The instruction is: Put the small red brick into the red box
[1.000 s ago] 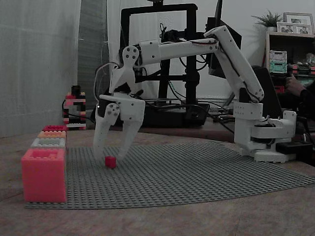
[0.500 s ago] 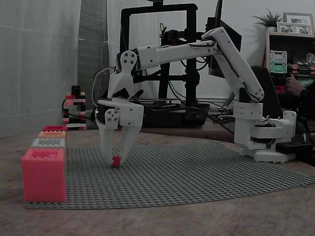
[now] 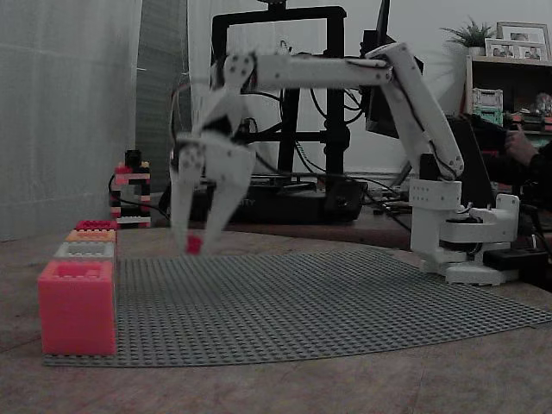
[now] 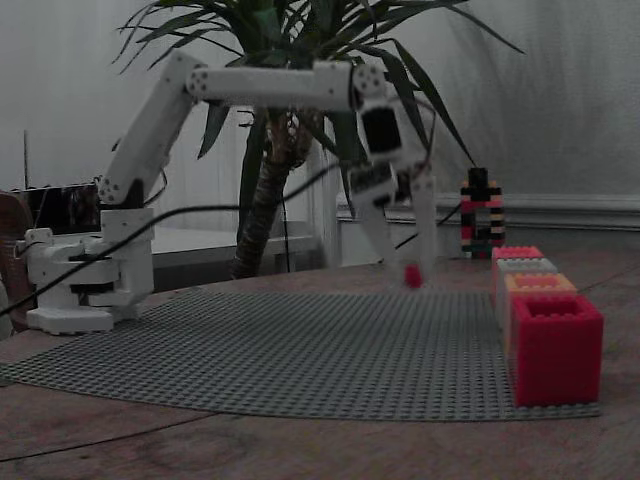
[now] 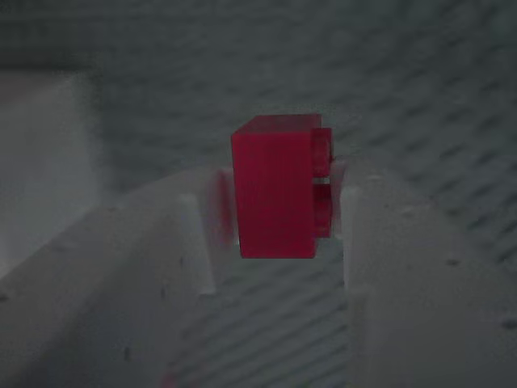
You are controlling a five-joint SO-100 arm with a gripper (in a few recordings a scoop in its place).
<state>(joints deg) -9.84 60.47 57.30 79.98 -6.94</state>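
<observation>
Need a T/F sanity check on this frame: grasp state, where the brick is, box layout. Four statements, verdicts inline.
1. The gripper is shut on the red brick. True.
2. The brick rests on the grey mat. False: it hangs clear above the mat.
3. The brick is inside the red box. False: the box stands at the mat's edge, apart from the brick.
4. The red box is the nearest to the camera in a row of boxes. True, in both fixed views.

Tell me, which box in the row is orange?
The orange box, second from the front in a fixed view, between a red box and the grey box.
</observation>
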